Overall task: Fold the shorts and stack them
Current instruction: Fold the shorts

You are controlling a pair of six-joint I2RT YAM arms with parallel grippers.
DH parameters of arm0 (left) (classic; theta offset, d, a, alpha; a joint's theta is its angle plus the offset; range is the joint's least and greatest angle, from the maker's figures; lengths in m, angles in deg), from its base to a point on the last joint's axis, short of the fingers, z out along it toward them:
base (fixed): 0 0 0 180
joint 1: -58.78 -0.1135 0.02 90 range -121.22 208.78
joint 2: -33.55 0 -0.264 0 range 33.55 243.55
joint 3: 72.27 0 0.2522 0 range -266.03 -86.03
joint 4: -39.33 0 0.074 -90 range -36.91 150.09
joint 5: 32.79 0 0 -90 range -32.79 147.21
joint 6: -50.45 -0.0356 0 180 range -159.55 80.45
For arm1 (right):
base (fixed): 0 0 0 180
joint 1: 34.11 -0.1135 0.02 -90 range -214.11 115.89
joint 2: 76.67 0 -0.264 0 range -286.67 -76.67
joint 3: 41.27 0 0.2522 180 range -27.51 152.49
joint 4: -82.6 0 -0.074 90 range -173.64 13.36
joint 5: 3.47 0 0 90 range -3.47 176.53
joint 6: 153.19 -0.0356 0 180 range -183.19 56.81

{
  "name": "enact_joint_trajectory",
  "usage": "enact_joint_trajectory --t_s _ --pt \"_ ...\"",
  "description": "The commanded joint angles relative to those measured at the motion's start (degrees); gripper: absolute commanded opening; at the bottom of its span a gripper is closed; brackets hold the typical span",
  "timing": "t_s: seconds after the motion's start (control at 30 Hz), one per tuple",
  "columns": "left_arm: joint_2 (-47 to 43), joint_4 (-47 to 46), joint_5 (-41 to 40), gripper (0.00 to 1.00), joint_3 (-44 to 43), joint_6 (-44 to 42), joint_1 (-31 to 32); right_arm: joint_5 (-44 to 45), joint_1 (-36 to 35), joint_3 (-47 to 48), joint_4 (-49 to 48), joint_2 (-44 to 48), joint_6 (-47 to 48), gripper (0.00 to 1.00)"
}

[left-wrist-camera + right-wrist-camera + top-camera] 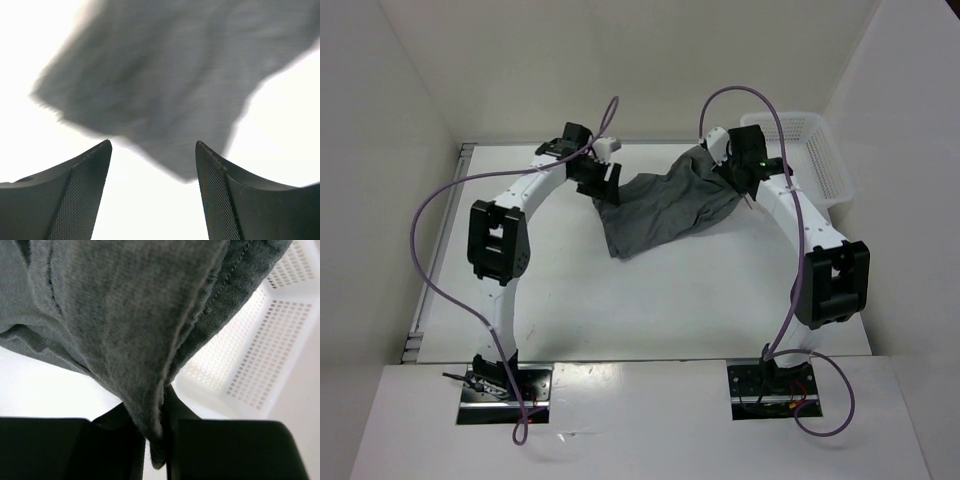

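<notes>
One shorts (665,205) edge in right claw (156,440), left claw (153,145) beside

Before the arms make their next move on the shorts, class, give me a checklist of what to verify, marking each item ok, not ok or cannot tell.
1. Right hand gripping the shorts: ok, it is shut with cloth pinched in it.
2. Left hand gripping the shorts: not ok, it is open, with the cloth ahead of it and none inside.
3. Shorts spread flat on the table: not ok, bunched and raised at the right hand's end.
4. Shorts apart from the basket: cannot tell, the basket sits close behind the held end.
5. Left wrist view sharp: not ok, the cloth is blurred.
</notes>
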Motion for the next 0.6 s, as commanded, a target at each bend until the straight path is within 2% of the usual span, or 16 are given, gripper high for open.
enact_joint_trajectory --t_s 0.0,0.1,0.2,0.33,0.4,0.47,0.5,0.57 --pt "0.6 -3.4 -6.5 0.75 3.6 -0.3 -1.6 6.3 -0.4 2.3 -3.5 1.9 2.1 0.0" --pt "3.9 -3.4 -11.5 0.75 3.6 -0.3 -1.6 11.4 -4.0 1.0 -5.3 1.4 4.4 0.0" --pt "7.5 -3.4 -12.0 0.77 2.3 -0.3 -2.1 16.1 -8.2 -0.4 -7.4 0.8 6.2 0.0" --pt "11.1 -3.4 -9.4 0.77 0.3 -0.3 -2.1 18.8 -13.4 -1.3 -8.1 -0.4 6.8 0.0" --pt "11.9 -2.8 -6.1 0.72 -0.7 -0.3 -2.1 19.3 -16.3 -1.3 -8.1 -1.0 6.3 0.0" --pt "12.5 -2.8 -4.3 0.66 -1.5 -0.3 -2.1 19.3 -18.0 -1.3 -8.1 -1.6 6.3 0.0" --pt "13.2 -2.8 -4.3 0.54 -2.4 -0.3 -2.1 19.3 -19.6 -1.3 -7.5 -2.3 6.3 0.0" --pt "13.9 -1.7 -4.3 0.4 -3.5 -0.3 -2.1 19.3 -21.4 -1.3 -6.7 -3.6 5.6 0.0"
